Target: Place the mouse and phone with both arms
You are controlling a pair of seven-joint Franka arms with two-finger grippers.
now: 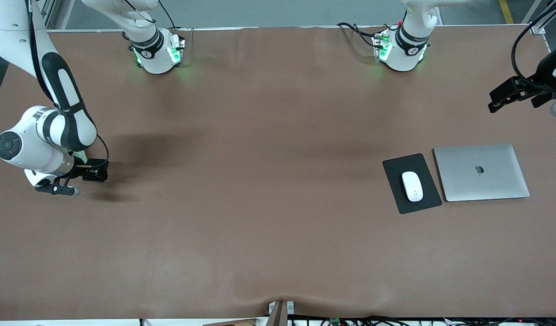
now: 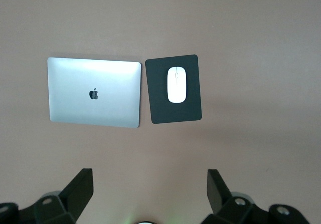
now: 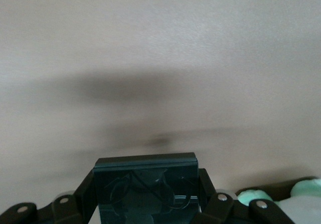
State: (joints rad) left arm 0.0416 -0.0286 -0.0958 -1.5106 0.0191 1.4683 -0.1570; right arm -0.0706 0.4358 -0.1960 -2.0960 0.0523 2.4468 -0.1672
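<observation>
The white mouse (image 1: 412, 186) lies on a thin black pad (image 1: 395, 170) toward the left arm's end of the table; both also show in the left wrist view, the mouse (image 2: 176, 84) on the pad (image 2: 158, 101). My left gripper (image 1: 508, 97) is open and empty, high over the table at that end, its fingers (image 2: 80, 189) wide apart. My right gripper (image 1: 96, 173) is shut on the black phone (image 3: 145, 181) and holds it low over the bare table at the right arm's end.
A closed silver laptop (image 1: 481, 172) lies beside the pad, toward the left arm's end; it also shows in the left wrist view (image 2: 94, 92). The brown table (image 1: 259, 181) is bare between the two arms.
</observation>
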